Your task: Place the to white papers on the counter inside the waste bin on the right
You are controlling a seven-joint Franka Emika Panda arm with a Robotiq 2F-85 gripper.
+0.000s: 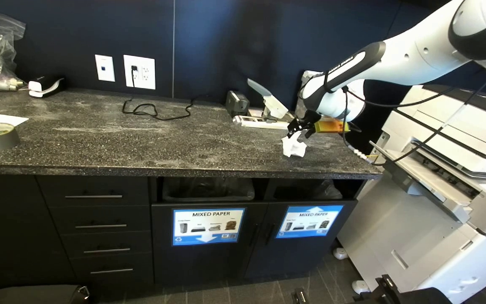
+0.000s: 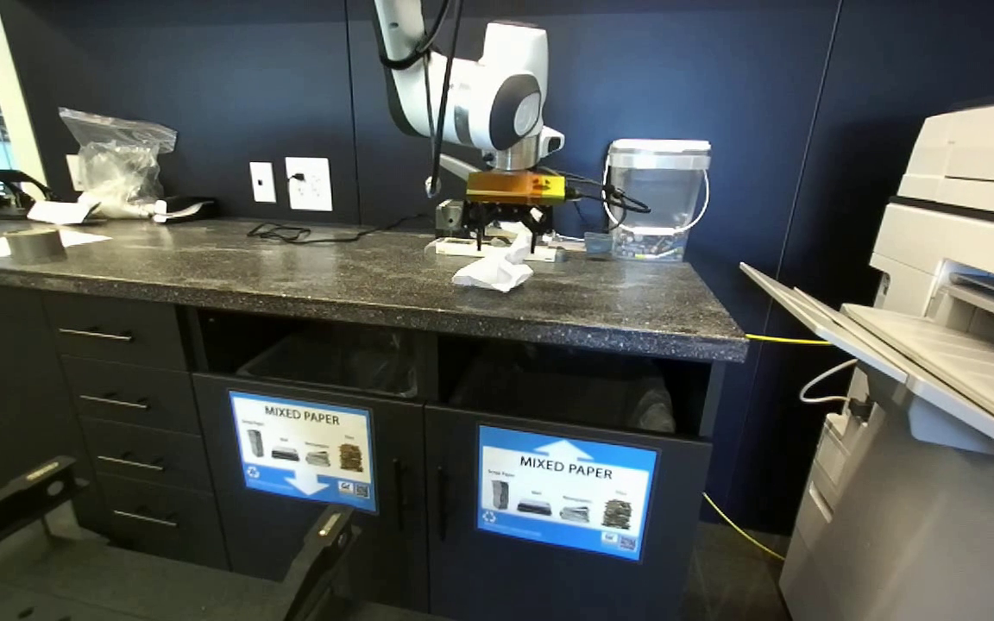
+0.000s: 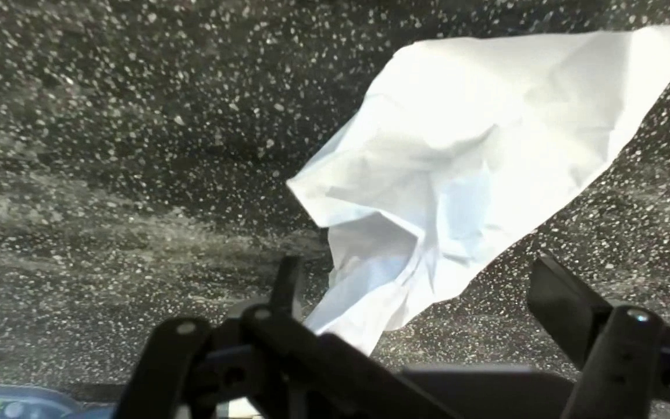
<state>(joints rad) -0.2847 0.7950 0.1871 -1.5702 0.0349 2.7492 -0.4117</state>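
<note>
Crumpled white paper [image 2: 497,275] on the counter [image 2: 333,267] toward its right end, black gripper [image 2: 507,242] hanging low near it, jaws spread wide apart, waste bin [image 2: 562,388] underneath on the right

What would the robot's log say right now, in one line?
Tool: open | white paper: crumpled, on counter, narrow end between fingers | grasp: not yet made | right waste bin: below counter

A crumpled white paper [image 2: 494,273] lies peaked on the speckled counter [image 2: 316,269]; the blue-signed waste bin [image 2: 566,492] sits beneath.
</note>
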